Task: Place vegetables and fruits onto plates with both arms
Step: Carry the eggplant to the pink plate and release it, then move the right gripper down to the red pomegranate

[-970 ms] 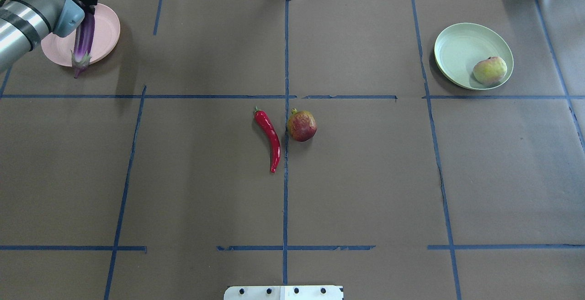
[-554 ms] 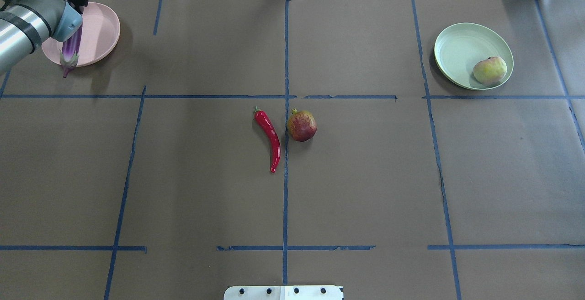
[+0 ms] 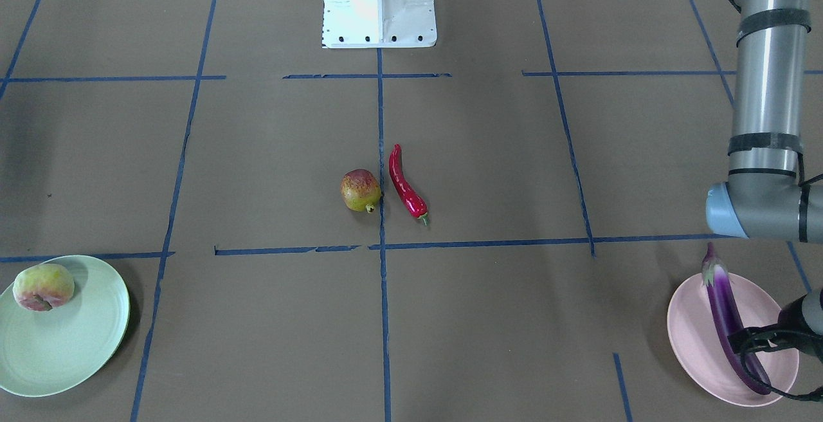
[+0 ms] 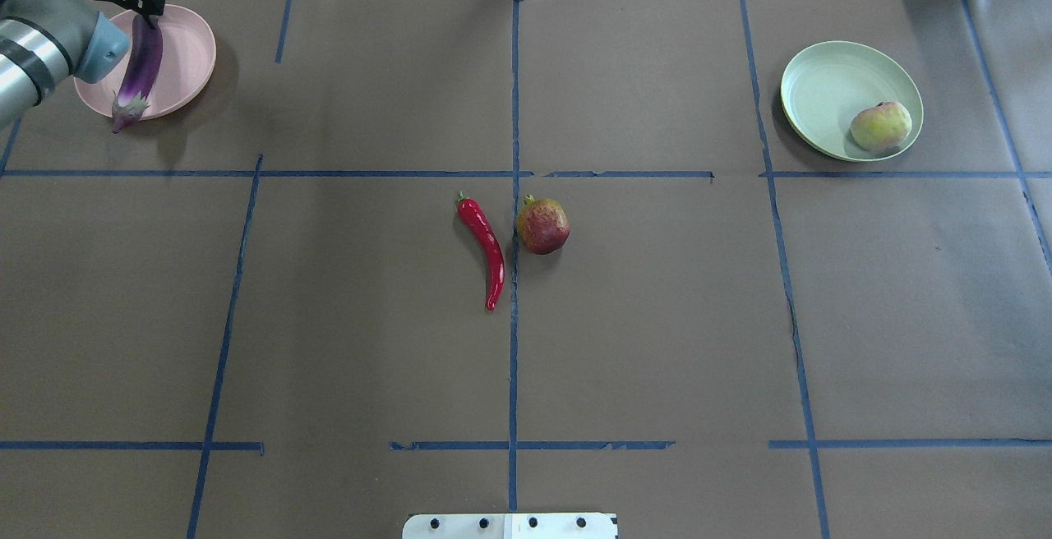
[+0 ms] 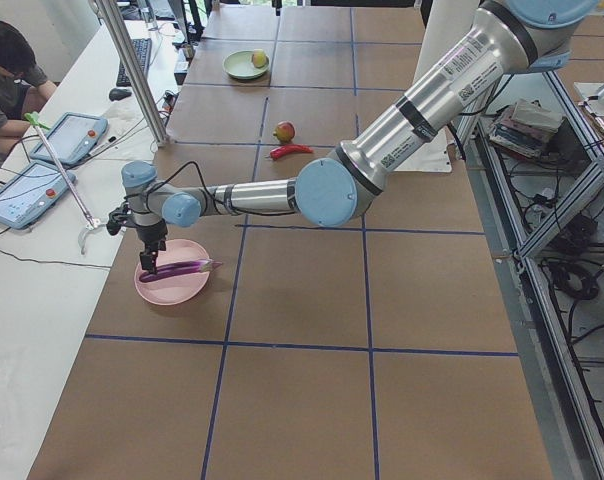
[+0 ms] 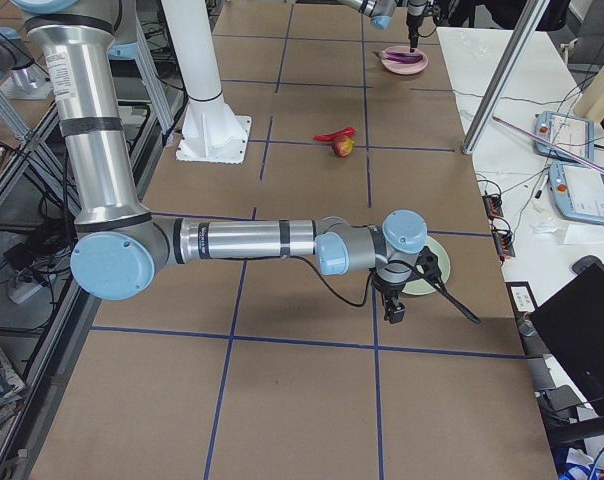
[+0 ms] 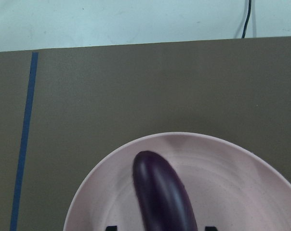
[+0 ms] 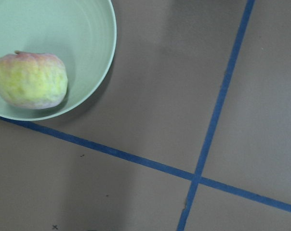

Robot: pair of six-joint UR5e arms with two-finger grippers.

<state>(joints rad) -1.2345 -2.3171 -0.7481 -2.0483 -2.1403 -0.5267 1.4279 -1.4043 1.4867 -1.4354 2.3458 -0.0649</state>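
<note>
Letting go cleanly is what this step seems to ask. In the wrist view the left jaws stand apart, one tip at each side of the eggplant's blunt end with a sliver of gap on both sides, so they grip nothing. The eggplant lies along the pink plate in the overhead view's upper left, its stem end jutting past the lower rim over the desk. That overhang and the glossy skin suggest it could roll, so the left arm would best rise straight up, with no sideways drag. At frame centre the chili pepper and pomegranate lie just beside each other on the desk. The peach sits in the mint green plate at upper right. The right jaws hang near that plate in the side view, open and empty.
</note>
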